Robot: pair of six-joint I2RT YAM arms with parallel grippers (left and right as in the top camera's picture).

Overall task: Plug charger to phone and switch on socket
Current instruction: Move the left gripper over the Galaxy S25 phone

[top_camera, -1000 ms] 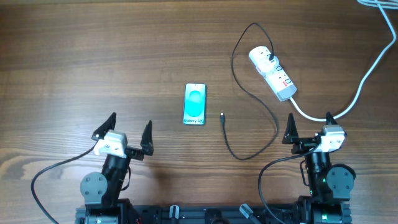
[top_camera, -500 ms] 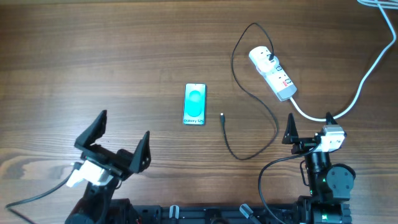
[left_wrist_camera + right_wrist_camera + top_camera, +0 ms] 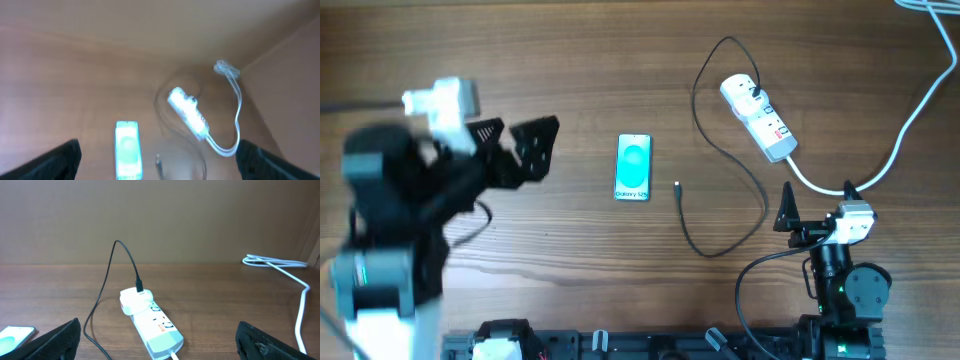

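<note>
The phone (image 3: 633, 167) lies flat mid-table with its cyan screen lit, and shows too in the left wrist view (image 3: 127, 150) and at the right wrist view's left edge (image 3: 15, 332). The charger's black cable (image 3: 763, 205) loops from the socket (image 3: 758, 118) to its connector tip (image 3: 677, 186), just right of the phone. My left gripper (image 3: 515, 140) hangs open and blurred above the table, left of the phone. At the front right, my right gripper (image 3: 817, 200) is open and faces the socket (image 3: 152, 325). Neither holds anything.
A thick white cord (image 3: 900, 140) runs from the socket's near end off the far right corner; its tail passes close by the right gripper. The left arm's body (image 3: 380, 230) rises over the table's left side.
The left arm has swung up from the front edge and away from me; its gripper now hangs beside the phone. The right arm and the objects have not moved.
</note>
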